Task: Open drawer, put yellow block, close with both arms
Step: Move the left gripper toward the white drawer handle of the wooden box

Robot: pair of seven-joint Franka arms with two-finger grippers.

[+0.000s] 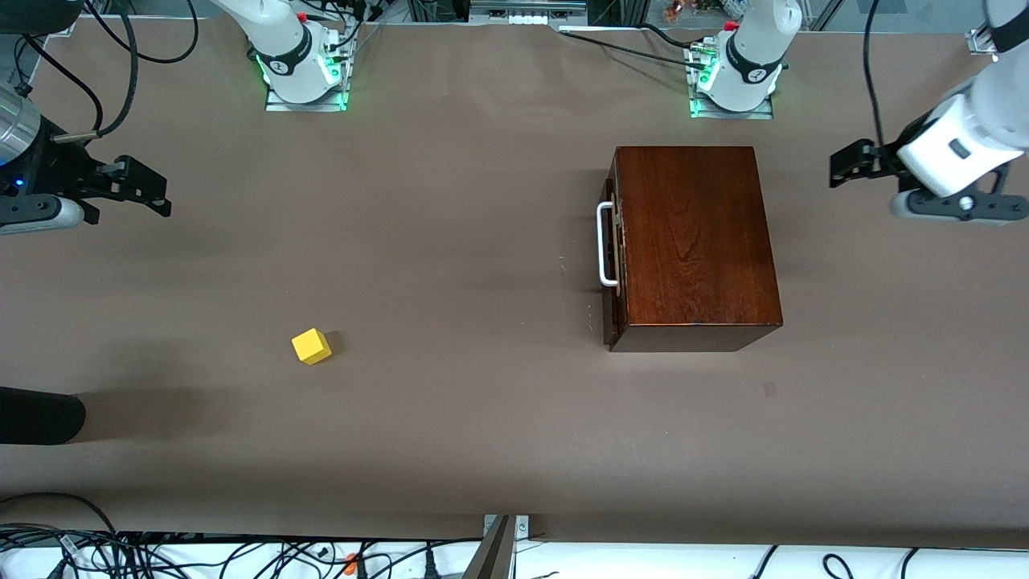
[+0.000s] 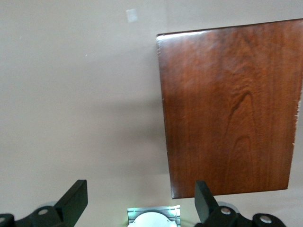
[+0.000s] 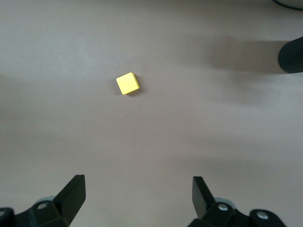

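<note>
The brown table (image 1: 450,201) carries a box, a block and a black cylinder, well apart. The box (image 1: 691,241) sits toward the left arm's end, near the left arm's base, its glossy reddish-brown top facing up. The drawer (image 1: 611,249) is shut in it: only a thin strip of its dark front shows at the side that faces the right arm's end, with the white handle (image 1: 604,245) standing out from it. The block (image 1: 311,346), a small yellow cube, lies on bare table toward the right arm's end, nearer to the front camera than the box and turned a little askew to the table's edges.

The left tool (image 1: 844,165) hangs in the air over bare table beside the box, at the left arm's end, touching nothing. In the left wrist view its fingers (image 2: 75,201) stand wide apart, with nothing between them, and the box top (image 2: 232,109) fills much of the picture past them.

The right tool (image 1: 153,189) hangs over bare table at the right arm's end, well apart from the block. In the right wrist view its fingers (image 3: 73,194) are likewise spread wide and hold nothing, and the block (image 3: 128,83) lies on the table some way ahead of them.
</note>
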